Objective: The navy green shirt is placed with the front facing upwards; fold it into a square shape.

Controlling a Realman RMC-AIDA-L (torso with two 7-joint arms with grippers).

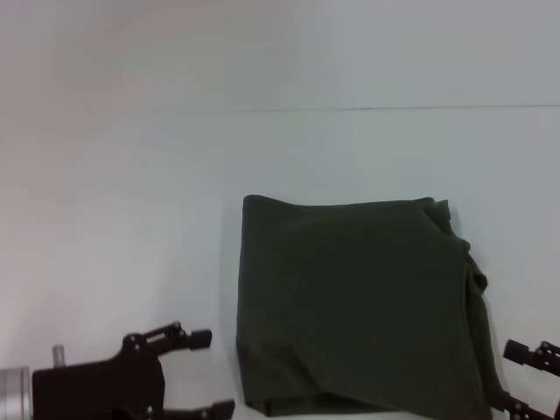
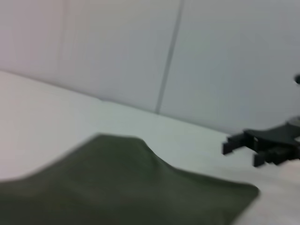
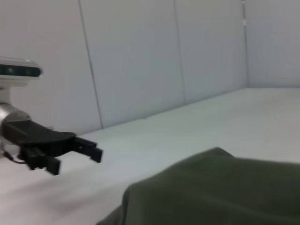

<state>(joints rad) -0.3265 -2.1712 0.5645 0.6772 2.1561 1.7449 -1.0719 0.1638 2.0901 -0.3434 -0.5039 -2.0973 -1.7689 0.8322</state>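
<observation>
The navy green shirt (image 1: pixel 359 306) lies folded on the white desk (image 1: pixel 131 219), a roughly square dark olive block with no lettering or collar showing. Its edge on the left tool's side is straight and tidy; the edge on the right tool's side is looser, with layers of cloth bunched and slightly stepped down toward the near corner.

The left tool (image 1: pixel 203 372) sits low over the desk just beside the shirt's near corner, apart from the cloth. Its two black fingers are spread wide with nothing between them, one pointing at the shirt from a little farther out and the other closer to the robot's body. In the right wrist view the same left tool (image 3: pixel 89 152) shows beyond the shirt (image 3: pixel 211 192), hovering above the desk surface.

The right tool (image 1: pixel 534 376) is at the opposite near corner, just beside the bunched edge, only partly in view. Its fingers stand apart and hold nothing. The left wrist view shows this right tool (image 2: pixel 241 147) across the shirt (image 2: pixel 122 187), clear of the fabric.

Between the two tools lies the shirt, touched by neither.
</observation>
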